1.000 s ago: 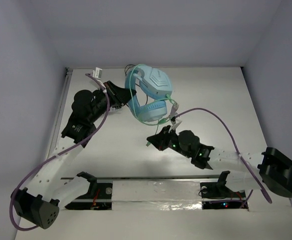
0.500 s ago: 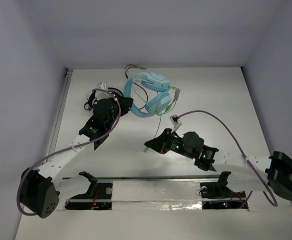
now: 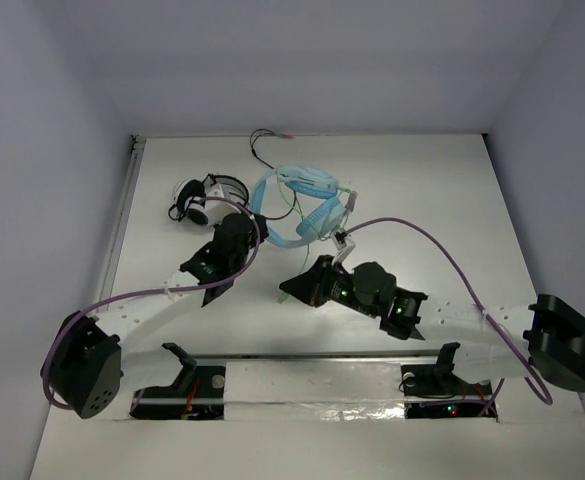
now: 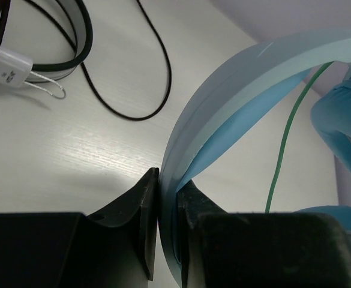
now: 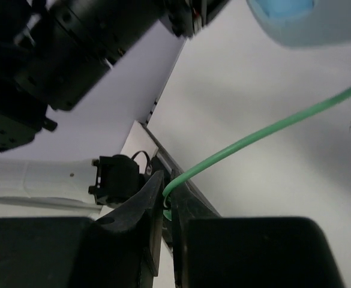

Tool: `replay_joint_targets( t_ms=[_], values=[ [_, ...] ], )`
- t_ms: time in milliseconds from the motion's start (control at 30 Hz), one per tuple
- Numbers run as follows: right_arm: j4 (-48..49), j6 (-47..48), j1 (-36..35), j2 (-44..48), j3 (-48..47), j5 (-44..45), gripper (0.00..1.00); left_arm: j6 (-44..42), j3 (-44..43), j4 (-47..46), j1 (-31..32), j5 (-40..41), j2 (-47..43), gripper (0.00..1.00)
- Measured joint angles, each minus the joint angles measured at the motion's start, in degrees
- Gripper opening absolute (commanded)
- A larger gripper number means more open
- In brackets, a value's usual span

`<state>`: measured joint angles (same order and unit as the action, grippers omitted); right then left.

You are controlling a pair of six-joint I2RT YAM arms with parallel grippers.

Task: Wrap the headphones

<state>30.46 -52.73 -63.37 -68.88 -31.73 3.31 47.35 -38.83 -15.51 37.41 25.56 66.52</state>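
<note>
We found no brand or legible writing on any item. The left wrist view showed a white tag point(image 4: 7, 65) on the black-and-white headphones point(image 3: 204, 197), but any print on it was too small for us to read. That smaller set lay at the far left of the table point(image 3: 442, 180), near its left edge. Its black cable point(image 4: 160, 78) looped across the surface beside the left gripper point(image 4: 166, 204).

Only the left wrist view showed that grip. The two fingers were pinched onto the edge of the headband point(image 4: 223, 102) of the light blue headphones point(image 3: 307, 205), one finger on each side and touching it. The top view placed those headphones at the middle of the table, towards the far edge. They sat just right of the smaller set and well apart from the right edge. Bare surface lay to their right and between them and the arm bases.

The green cable point(image 5: 283, 123) ran down past the headband in the left wrist view. In the right wrist view it came in nearly straight from the upper right to the right gripper point(image 5: 165, 193), whose fingers were pressed together on it. The top view showed this gripper on the near side of the headphones and apart from the cups. The cable between them was too thin in that view for us to trace
</note>
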Motion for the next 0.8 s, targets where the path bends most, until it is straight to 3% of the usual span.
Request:
replay_joint_targets(
  t_ms=[333, 800],
  values=[
    [3.5, -0.3, 0.0, -2.6, -4.0, 13.5, 0.15, -1.9, 1.9, 0.6, 7.9, 5.9, 2.3, 0.00],
    [12.5, -8.3, -0.5, -13.5, -4.6, 33.4, 0.16, -1.8, 3.7, 3.5, 8.5, 7.1, 2.3, 0.00]
  ],
)
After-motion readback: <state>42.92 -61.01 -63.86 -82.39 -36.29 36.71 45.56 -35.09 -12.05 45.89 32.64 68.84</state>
